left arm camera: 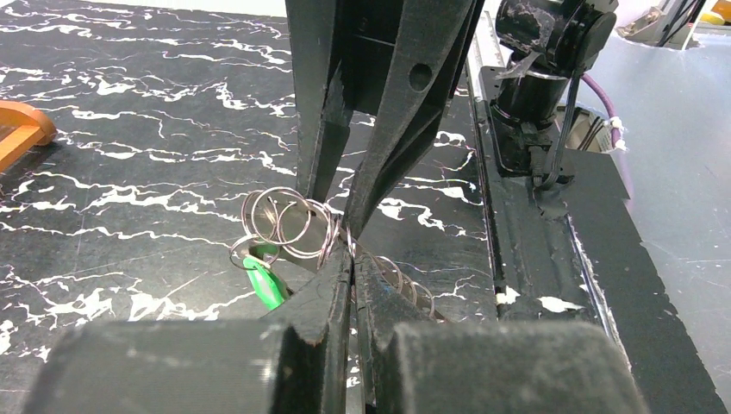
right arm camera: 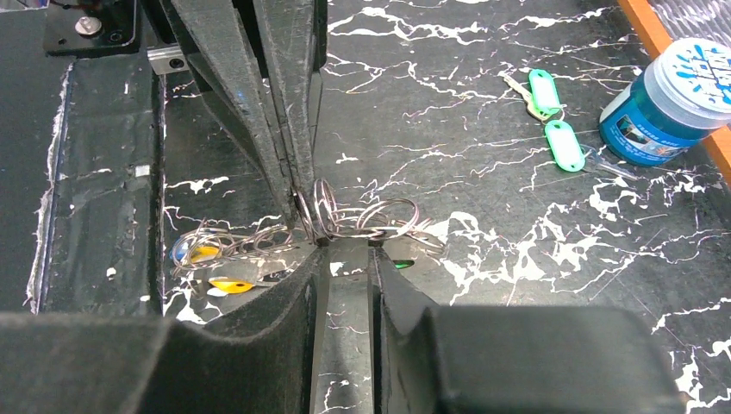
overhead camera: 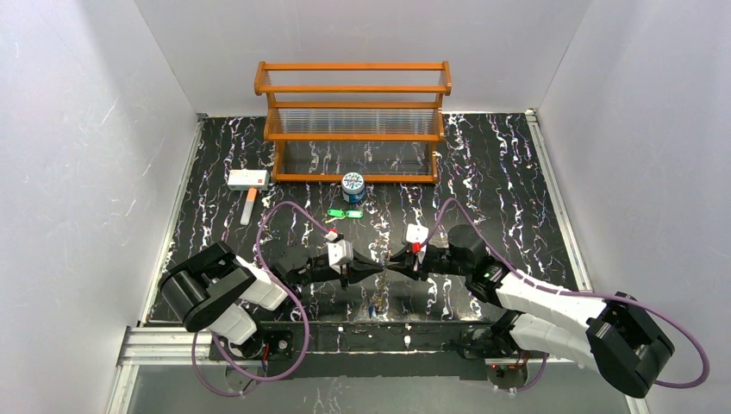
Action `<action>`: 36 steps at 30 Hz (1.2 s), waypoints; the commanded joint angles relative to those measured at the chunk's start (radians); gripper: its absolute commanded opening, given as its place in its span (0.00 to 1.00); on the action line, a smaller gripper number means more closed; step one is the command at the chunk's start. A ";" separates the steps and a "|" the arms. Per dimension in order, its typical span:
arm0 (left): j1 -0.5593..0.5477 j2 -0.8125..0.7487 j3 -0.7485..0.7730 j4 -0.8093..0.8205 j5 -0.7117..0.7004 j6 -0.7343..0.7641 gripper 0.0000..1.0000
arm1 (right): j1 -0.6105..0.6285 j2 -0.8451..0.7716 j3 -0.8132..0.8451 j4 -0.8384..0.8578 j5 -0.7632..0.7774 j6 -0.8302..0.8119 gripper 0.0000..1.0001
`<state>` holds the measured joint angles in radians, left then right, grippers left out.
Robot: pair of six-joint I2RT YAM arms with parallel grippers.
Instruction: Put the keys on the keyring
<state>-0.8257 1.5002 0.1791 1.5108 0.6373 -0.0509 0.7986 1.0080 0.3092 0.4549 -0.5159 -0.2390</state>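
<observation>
Both grippers meet tip to tip above the near middle of the table. My left gripper (overhead camera: 372, 270) (left arm camera: 353, 252) is shut on the keyring (right arm camera: 259, 241), a thin wiry loop carrying a bunch of small wire rings (left arm camera: 289, 224). My right gripper (overhead camera: 388, 266) (right arm camera: 349, 244) faces it with jaws a finger-width apart, opening, with no ring pinched between them. Hanging from the bunch are a green key (left arm camera: 263, 280) and a yellow key (right arm camera: 226, 285); a blue-headed one shows partly behind. Two green keys (right arm camera: 543, 90) (right arm camera: 565, 142) lie loose on the table, apart from both grippers.
A round blue-and-white can (overhead camera: 353, 187) stands beside the loose green keys. A wooden rack (overhead camera: 353, 121) fills the back. A white box (overhead camera: 248, 178) with a red mark lies at the back left. The table's raised near edge (left arm camera: 517, 285) runs just below the grippers.
</observation>
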 commanded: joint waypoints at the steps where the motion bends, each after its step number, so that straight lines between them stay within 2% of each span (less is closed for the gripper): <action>1: 0.005 0.003 0.023 0.080 0.036 -0.002 0.00 | -0.004 -0.035 -0.010 0.023 0.027 -0.005 0.32; 13: 0.004 0.014 0.030 0.089 0.058 0.026 0.00 | -0.005 -0.015 0.002 0.037 -0.028 -0.006 0.35; 18: 0.005 -0.009 -0.009 0.088 -0.013 0.045 0.00 | -0.004 -0.022 0.005 0.022 -0.009 -0.001 0.36; 21: 0.004 -0.087 -0.053 0.042 -0.085 0.121 0.00 | -0.004 -0.038 0.001 0.019 0.033 0.016 0.48; 24: 0.005 -0.212 -0.057 -0.148 -0.141 0.193 0.00 | -0.005 -0.053 -0.009 0.028 0.060 0.027 0.57; 30: 0.002 -0.438 0.040 -0.688 -0.298 0.355 0.00 | -0.007 -0.057 -0.030 0.084 0.121 0.095 0.74; 34: 0.003 -0.502 0.098 -0.878 -0.389 0.401 0.00 | -0.009 -0.044 -0.035 0.131 0.204 0.203 0.81; 36: 0.003 -0.510 0.135 -0.977 -0.418 0.427 0.00 | -0.009 -0.044 -0.031 0.133 0.295 0.291 0.94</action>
<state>-0.8257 1.0260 0.2356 0.8013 0.3275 0.2821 0.7959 0.9634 0.2790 0.5030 -0.3729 -0.1028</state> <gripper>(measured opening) 0.013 0.864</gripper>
